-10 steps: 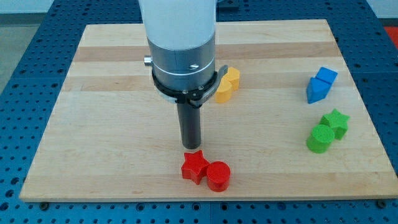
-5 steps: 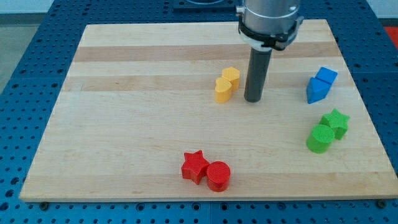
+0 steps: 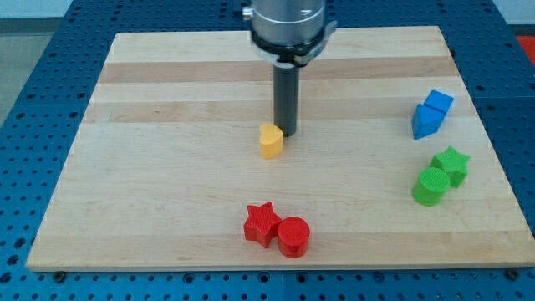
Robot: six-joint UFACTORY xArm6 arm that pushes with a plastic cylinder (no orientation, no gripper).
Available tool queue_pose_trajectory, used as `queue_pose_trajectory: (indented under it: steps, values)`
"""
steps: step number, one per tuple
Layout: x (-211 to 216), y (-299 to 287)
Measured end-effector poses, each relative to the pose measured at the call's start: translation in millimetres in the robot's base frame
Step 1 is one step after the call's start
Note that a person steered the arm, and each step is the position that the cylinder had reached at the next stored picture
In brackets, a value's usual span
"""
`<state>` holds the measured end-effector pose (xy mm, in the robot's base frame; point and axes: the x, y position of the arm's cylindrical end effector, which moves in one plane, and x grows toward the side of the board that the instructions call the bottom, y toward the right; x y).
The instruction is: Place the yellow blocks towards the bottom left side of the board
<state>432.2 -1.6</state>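
One yellow block [image 3: 270,141] with a notched top lies near the middle of the wooden board [image 3: 150,167]. My tip [image 3: 287,134] stands just to its upper right, touching or almost touching it. A second yellow block does not show in this view; the rod may be hiding it.
A red star [image 3: 262,222] and a red cylinder [image 3: 293,237] sit together at the view's bottom centre. A blue cube [image 3: 438,102] and a blue wedge-like block [image 3: 425,124] sit at the right. A green star [image 3: 451,161] and a green cylinder [image 3: 430,186] sit below them.
My tip went from the board's lower middle round to the right of the yellow pair, then swept left. One yellow block slid left and down; the other dropped from sight.
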Motion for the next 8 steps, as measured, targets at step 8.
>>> queue_pose_trajectory:
  steps: [8]
  values:
    - [130.2, -186.4]
